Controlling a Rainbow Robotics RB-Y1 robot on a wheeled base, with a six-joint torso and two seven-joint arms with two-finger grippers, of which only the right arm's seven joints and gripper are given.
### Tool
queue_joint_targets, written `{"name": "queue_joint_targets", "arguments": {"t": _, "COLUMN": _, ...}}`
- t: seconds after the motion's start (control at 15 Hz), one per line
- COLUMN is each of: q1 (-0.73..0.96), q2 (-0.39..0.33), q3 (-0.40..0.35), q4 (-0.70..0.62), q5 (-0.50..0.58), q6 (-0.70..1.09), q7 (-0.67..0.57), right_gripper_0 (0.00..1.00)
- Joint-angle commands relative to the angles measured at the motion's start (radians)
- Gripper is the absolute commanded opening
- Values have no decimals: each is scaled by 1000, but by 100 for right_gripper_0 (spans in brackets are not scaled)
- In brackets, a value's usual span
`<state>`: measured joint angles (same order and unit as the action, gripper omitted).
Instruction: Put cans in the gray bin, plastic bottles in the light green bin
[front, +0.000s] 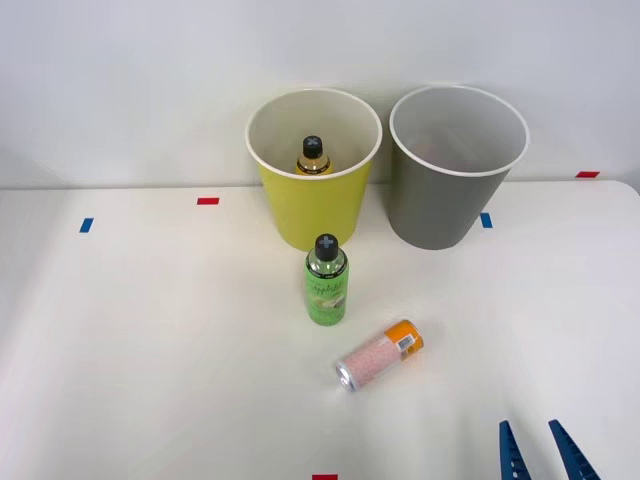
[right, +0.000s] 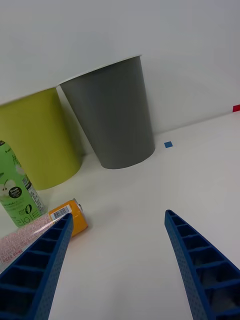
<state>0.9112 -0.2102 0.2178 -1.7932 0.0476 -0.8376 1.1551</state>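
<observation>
Can (front: 379, 355) lies flat — right gripper (front: 545, 432) spread, apart.

Two bins are standing side by side at the back of the desk (front: 120, 330): the light green bin (front: 312, 205) on the left, the gray bin (front: 440, 200) just beside it on the right. One bottle (front: 313, 157) is standing inside the light green bin. A second bottle (front: 326, 281) is standing upright directly before that bin. The can (front: 379, 355) is lying on its side before this bottle, slightly to the right. The right gripper (front: 543, 452) is sitting at the near right, apart from the can.
</observation>
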Motion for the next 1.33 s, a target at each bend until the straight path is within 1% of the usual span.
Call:
{"name": "queue_joint_targets", "arguments": {"t": 0.07, "q1": 0, "q2": 0, "q3": 0, "q4": 0, "q5": 0, "q6": 0, "q7": 0, "right_gripper_0": 62}}
{"name": "queue_joint_targets", "arguments": {"t": 1.33, "q1": 0, "q2": 0, "q3": 0, "q4": 0, "q5": 0, "q6": 0, "q7": 0, "right_gripper_0": 62}}
